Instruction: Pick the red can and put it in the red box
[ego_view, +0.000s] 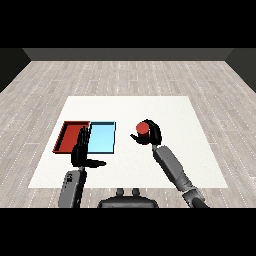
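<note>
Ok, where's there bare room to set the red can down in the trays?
Both the red tray and the light blue tray show bare floors. The left hand, fingers straight, stands over their shared near edge, crowding it. The right hand curls round the red can; bare white table lies between it and the trays.

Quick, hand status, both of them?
Left hand: open, fingers straight, holding nothing.
Right hand: shut on the red can.

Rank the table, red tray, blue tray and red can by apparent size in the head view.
1. Table.
2. Red tray and blue tray: they look alike; the left hand covers part of both.
3. Red can, held in the right hand.
</note>
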